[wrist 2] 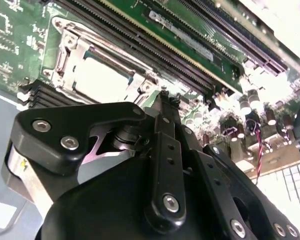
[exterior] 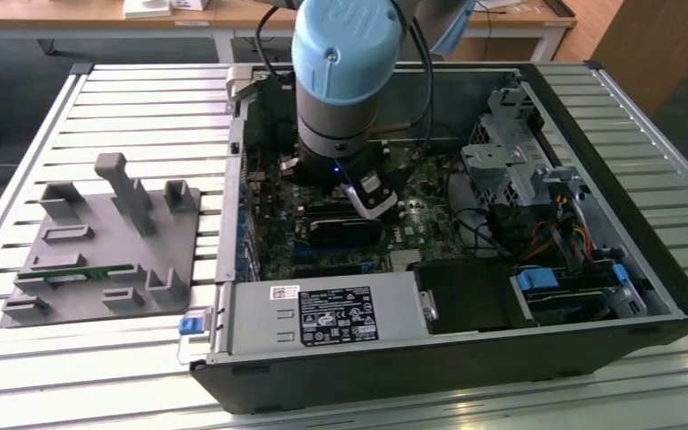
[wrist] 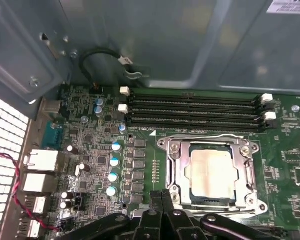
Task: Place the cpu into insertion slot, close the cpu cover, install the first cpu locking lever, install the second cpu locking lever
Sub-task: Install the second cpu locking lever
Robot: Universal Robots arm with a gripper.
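Fingers (wrist: 162,200) meet beside the cpu (wrist: 210,172), lying flat, face up.

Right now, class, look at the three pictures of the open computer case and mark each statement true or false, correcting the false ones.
1. The cpu sits in the insertion slot. True.
2. The cpu cover stands raised upright, away from the socket. False: it lies flat around the chip, framing it.
3. The hand carries the chip. False: its fingers are together with nothing between them, beside the socket.
4. The long memory slots next to the socket are unfilled in the first wrist view. True.
5. The grey fixture lies inside the case. False: it lies outside, towards the exterior view's left.
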